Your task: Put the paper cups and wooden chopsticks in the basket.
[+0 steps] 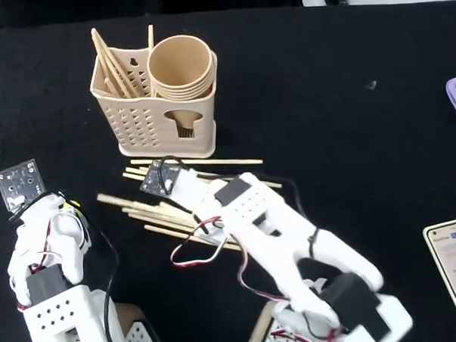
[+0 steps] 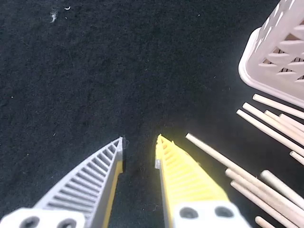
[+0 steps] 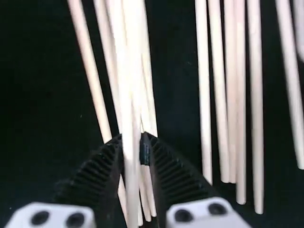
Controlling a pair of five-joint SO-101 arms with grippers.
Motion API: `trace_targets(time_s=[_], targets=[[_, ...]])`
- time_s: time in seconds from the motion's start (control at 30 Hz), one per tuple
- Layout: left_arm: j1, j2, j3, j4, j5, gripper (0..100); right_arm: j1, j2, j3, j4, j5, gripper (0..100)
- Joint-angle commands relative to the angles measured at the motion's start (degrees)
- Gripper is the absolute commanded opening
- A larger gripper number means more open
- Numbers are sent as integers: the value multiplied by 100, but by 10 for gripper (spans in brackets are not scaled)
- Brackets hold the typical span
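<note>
Right arm covering chopsticks, phone cropped

Black-clothed table and phone suggest a lab bench.

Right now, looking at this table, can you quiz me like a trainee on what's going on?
1. True or false: the paper cups are stacked inside the basket.
2. What is the right gripper pinching? A) a cup B) a chopstick C) nothing
3. Is the left gripper holding anything?
Key: 1 true; 2 B; 3 no, it is open and empty.
</note>
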Motion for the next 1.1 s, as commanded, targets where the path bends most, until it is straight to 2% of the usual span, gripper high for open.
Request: trace_targets(time_s=[0.0,0.33,0.57,0.73,0.87,1.07], targets=[[-66,-62,-57,-132,18,118,114,-655,-268,290,35,11],[-66,-62,-57,-132,26,118,686,-1991,-251,387,0,11],[-66,-62,-57,-132,18,118,844,-2281,-101,378,0,11],[-66,-62,-57,-132,18,118,844,-1947,356,88,308,11],[-66,-62,-57,-132,18,118,870,-1429,778,-545,466,11],[-66,-62,-57,-132,26,118,1486,-180,567,-949,475,11]])
